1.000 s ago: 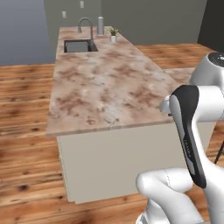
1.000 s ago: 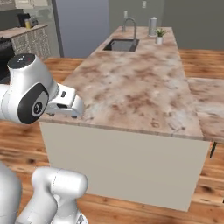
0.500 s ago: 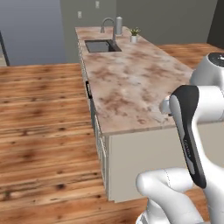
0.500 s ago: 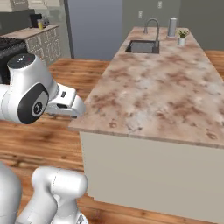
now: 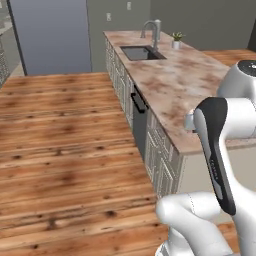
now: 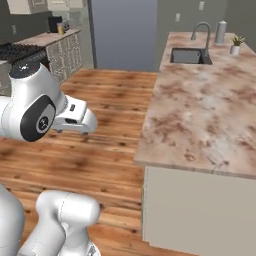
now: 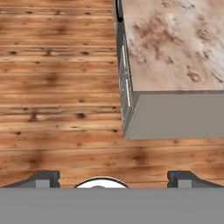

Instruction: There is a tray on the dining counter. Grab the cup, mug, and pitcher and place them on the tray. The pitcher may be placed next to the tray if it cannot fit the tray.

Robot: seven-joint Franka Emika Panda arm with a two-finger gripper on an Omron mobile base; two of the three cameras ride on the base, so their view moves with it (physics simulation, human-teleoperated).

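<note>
Far left, at the back in the right base view: pale-fronted worktop with marbled top, carrying a black boxy machine and, just beside it, a small yellowish upright thing. Too small to name for certain; possibly the clear glass pitcher with orange-yellow liquid. If so, likely heavy for its size, smooth and slippery, breakable, and prone to slosh. Best taken across the cylindrical wall around mid-height, kept strictly upright, moved slowly. May be close to the widest span of the jaws.

Nearer and further right: two-finger gripper over the brown plank floor, fingertips well apart, nothing between them, nothing held.

Right again: long counter with reddish-brown and cream marbled stone top, judged to be the dining counter, corner close to the hand. At its far end a dark sunken sink, curved metal tap, grey canister and small potted plant.

For the green handleless cup and the teal mug: probably light and rigid. Cup tapered, so squeezing low on the wall may push it upward; better to pinch one wall at the rim. Mug likewise at the rim, away from the handle.
</note>
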